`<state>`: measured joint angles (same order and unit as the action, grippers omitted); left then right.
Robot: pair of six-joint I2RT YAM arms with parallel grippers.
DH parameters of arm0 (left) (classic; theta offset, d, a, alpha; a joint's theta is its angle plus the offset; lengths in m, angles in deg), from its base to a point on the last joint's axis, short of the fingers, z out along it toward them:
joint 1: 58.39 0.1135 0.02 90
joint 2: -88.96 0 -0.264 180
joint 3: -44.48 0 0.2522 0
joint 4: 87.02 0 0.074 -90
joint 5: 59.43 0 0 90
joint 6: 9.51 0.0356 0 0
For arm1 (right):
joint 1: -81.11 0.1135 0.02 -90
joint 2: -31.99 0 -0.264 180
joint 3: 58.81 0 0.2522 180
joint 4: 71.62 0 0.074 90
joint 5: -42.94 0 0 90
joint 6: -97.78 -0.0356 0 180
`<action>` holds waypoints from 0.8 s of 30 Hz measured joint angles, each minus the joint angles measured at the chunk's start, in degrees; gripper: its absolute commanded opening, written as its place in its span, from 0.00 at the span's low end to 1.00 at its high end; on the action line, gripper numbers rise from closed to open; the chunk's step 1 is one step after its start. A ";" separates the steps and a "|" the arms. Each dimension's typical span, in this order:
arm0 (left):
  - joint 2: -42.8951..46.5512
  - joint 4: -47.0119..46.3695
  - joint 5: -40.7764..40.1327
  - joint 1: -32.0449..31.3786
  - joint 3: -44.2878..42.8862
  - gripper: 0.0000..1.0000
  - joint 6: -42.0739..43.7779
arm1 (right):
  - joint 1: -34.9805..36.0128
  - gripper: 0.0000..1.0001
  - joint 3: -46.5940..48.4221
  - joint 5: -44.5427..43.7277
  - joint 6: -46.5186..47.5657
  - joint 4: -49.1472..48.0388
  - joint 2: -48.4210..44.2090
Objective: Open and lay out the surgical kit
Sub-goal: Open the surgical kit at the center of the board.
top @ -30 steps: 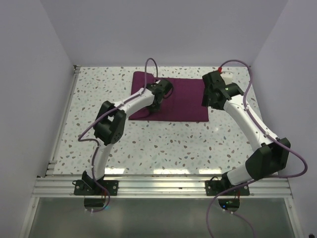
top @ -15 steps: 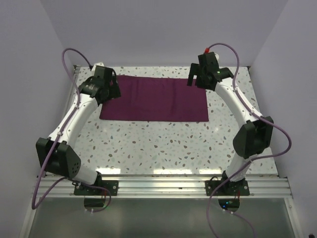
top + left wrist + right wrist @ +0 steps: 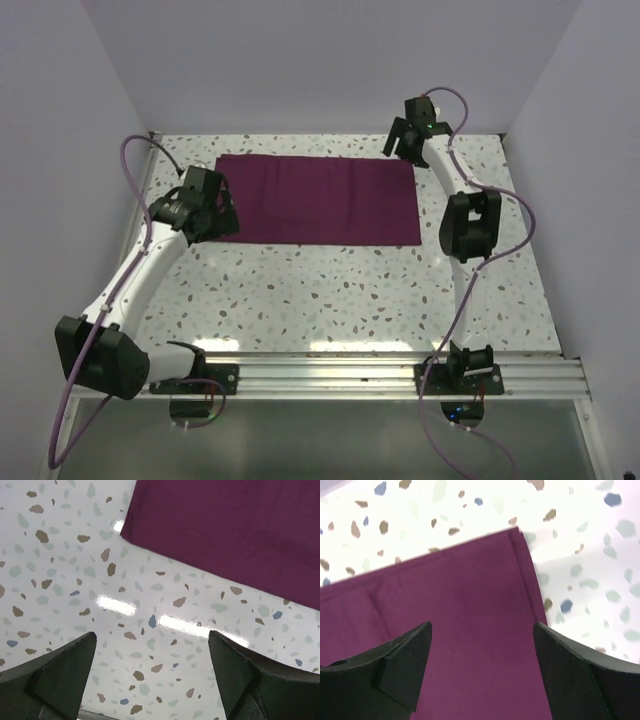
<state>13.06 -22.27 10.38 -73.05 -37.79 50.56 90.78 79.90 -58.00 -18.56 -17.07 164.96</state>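
While the cloth wrap (image 3: 318,198) lies flat as a long rectangle on the far part of the desk (image 3: 330,290), I judge the step in hand to be opening its next fold. I see no tray and no instruments anywhere around the wrap, and I cannot tell whether anything lies under it.

My right tool (image 3: 481,626) hangs over the wrap's far right corner with its fingers apart and nothing between them. That corner shows a doubled edge along the wrap's right side. To do this well, I would come down right at that corner and take only the top layer, pinching close to the edge. I would lift little, so that the wrap does not drag across the desk or bunch up.

My left tool (image 3: 151,637) is spread wide and empty. It sits over bare desk just off the wrap's near left corner, not touching the fabric. It should move in over the wrap before closing, or it will only scrape the desk.

My right arm is stretched long, with its elbow just off the wrap's right edge and its wrist bent down over the corner. My left arm has its elbow well out on the wrap's near left side, and its forearm slants up toward the wrap.
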 measured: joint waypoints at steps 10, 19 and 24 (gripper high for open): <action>7.50 4.79 2.01 0.00 4.46 0.95 -4.07 | -1.97 0.85 10.56 1.73 -0.96 -3.37 15.58; 9.38 5.95 2.54 0.00 5.95 0.94 -6.80 | -2.69 0.78 13.62 2.71 -0.90 -7.82 18.16; 9.11 5.97 3.08 0.00 6.38 0.94 -7.17 | -2.69 0.57 15.50 2.56 -0.61 -8.81 19.71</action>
<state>22.17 -16.31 13.46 -73.05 -31.41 43.39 88.09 95.39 -55.44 -19.18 -25.88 184.67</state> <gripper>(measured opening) 0.943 0.644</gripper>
